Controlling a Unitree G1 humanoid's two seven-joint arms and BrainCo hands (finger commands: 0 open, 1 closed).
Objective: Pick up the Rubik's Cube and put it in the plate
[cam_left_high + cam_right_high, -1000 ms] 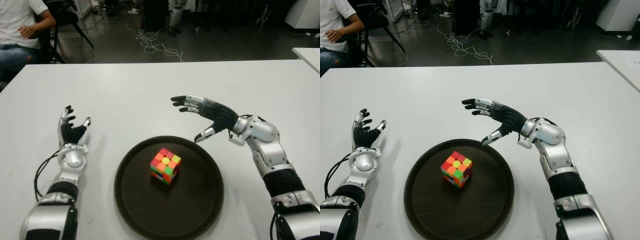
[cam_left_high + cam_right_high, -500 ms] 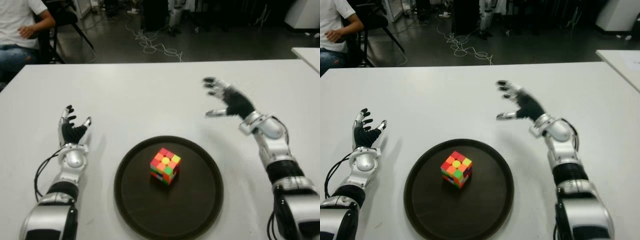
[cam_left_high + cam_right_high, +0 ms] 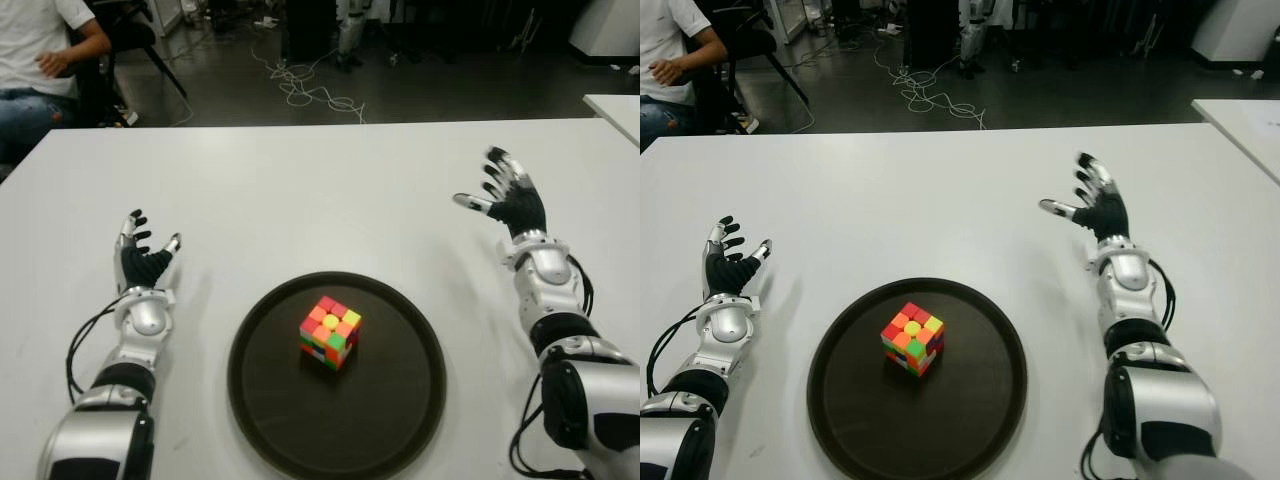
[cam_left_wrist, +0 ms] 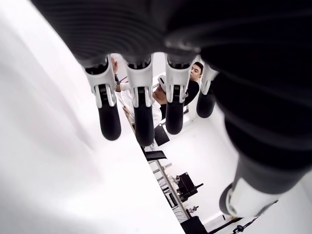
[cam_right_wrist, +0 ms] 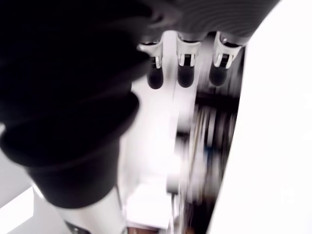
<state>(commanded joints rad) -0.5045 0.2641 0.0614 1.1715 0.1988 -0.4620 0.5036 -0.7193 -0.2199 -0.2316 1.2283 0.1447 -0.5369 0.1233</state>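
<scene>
The Rubik's Cube (image 3: 331, 331) sits inside the round dark plate (image 3: 280, 410), a little above its centre, with orange, yellow and green stickers on top. My right hand (image 3: 503, 196) is to the right of the plate and clear of it, fingers spread and holding nothing. My left hand (image 3: 143, 255) shows to the left of the plate, fingers extended upward and empty. In the left wrist view the fingers (image 4: 139, 109) are straight with nothing between them.
The white table (image 3: 300, 190) spreads around the plate. A seated person (image 3: 45, 60) is beyond the far left corner. Cables (image 3: 310, 90) lie on the floor behind the table. Another white table edge (image 3: 615, 105) shows at the far right.
My right hand has swung away from above the plate's far rim, out to the right and back, with its fingers now pointing up. The cube, plate and left hand have not moved.
</scene>
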